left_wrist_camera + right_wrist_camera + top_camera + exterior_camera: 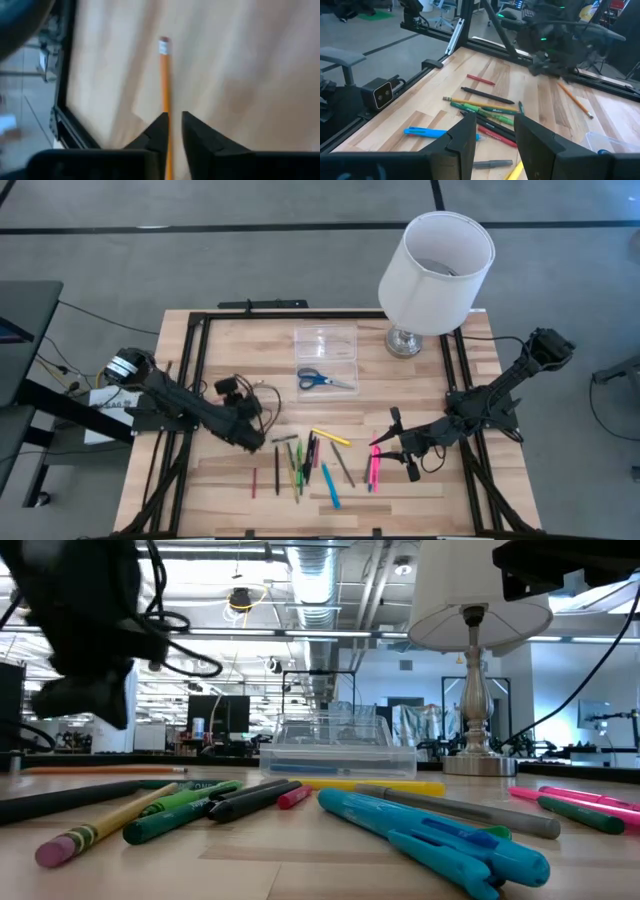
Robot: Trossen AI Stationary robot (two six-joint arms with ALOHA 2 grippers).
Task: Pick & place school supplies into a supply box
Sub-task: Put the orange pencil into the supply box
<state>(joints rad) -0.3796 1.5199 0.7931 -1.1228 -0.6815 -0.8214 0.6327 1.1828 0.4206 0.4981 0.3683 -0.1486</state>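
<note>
Left gripper: dark angular fingers parted by a narrow gap over an orange pencil. Its lower length is cut off behind the fingers; whether they pinch it cannot be told.

Right gripper: blocky fingers spread apart, holding nothing. Beyond the tips lies the loose scatter of thin pencils and pens, with a blue pen to one side.

Pink markers: slim, partly covered by the right arm.

Supply box: clear plastic, rectangular, well ahead of both grippers; edges faint from above.

Blue-handled scissors: inside the box.

Lamp: white shade, metal base.
</note>
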